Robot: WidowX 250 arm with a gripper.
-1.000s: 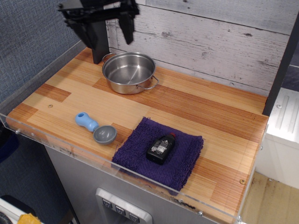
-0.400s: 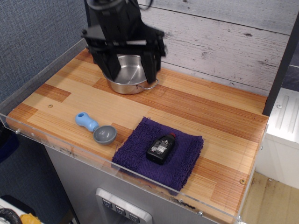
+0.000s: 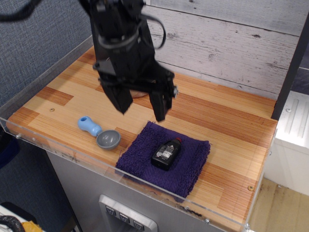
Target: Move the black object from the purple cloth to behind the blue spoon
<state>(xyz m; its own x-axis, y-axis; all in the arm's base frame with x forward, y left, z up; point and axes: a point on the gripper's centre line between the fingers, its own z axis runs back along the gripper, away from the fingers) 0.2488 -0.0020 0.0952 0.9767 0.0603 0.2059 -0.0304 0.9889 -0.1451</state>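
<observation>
Meanwhile, the only container, a steel pot point(image 3: 140, 92), sits at the far side of the wooden table point(image 3: 227, 121), mostly hidden behind the arm; contents can't be told. The gripper point(image 3: 141, 112) hangs above the table w/ fingers point(image 3: 159, 104) spread wide, holding nothing, touching nothing. It's just far-left of the purple cloth point(image 3: 186, 162). The black object point(image 3: 166, 153) lies flat near the cloth's middle, red cap pointing to the far side. The blue spoon point(image 3: 99, 132) rests left of the cloth, grey bowl just beside the cloth's left edge.
</observation>
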